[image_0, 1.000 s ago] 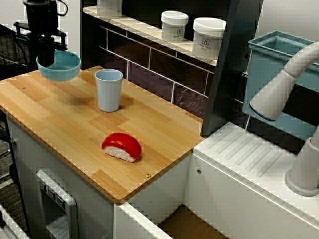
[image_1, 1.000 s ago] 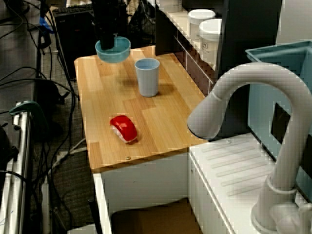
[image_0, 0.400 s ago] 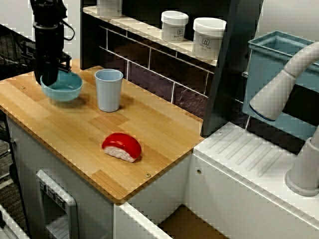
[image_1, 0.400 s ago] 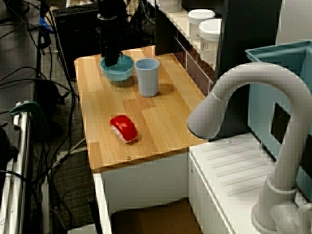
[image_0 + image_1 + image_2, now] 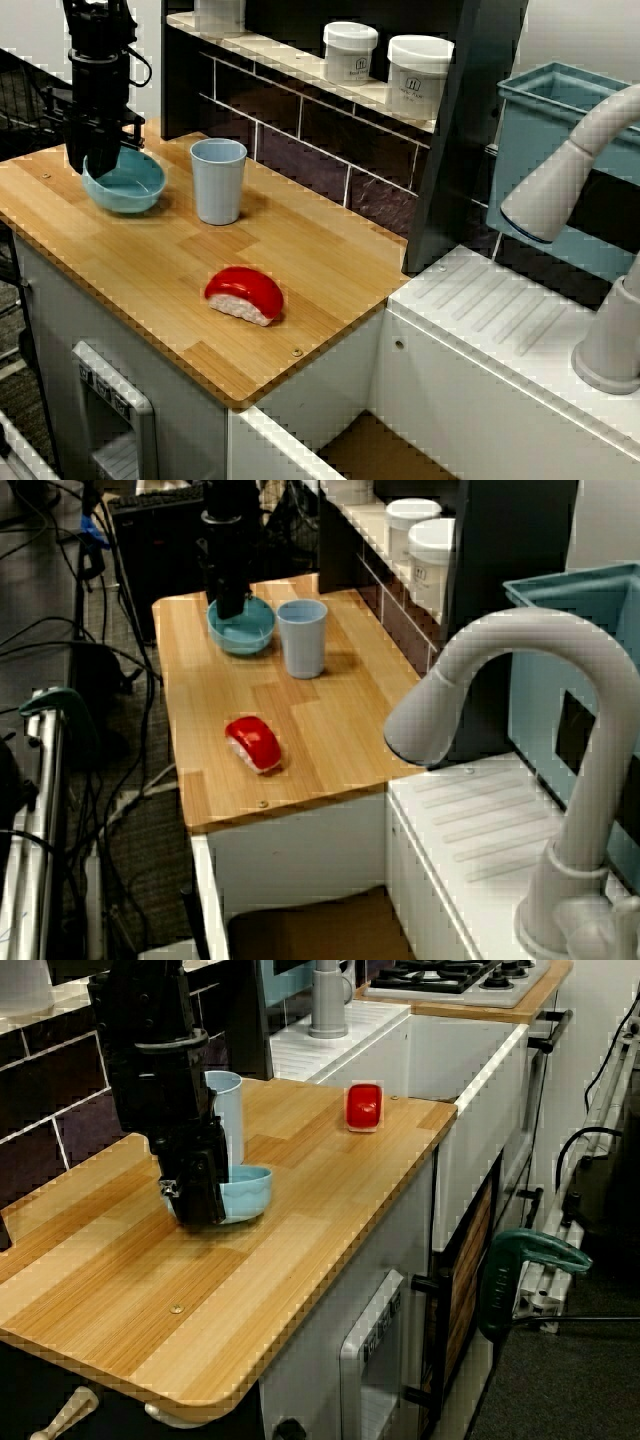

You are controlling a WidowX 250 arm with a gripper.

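The black claw (image 5: 93, 165) points straight down at the left rim of a teal bowl (image 5: 128, 184), which sits tilted on the wooden worktop (image 5: 150, 260) near its far left corner. In the view from the worktop's end, the claw's fingers (image 5: 205, 1200) straddle the near rim of the bowl (image 5: 250, 1188). Whether they press the rim or stand apart from it, I cannot tell. A light blue cup (image 5: 218, 180) stands upright just beside the bowl, to its right. A red-topped toy sushi (image 5: 244, 294) lies well apart, toward the front edge. Two white jars (image 5: 419, 62) sit on the shelf behind.
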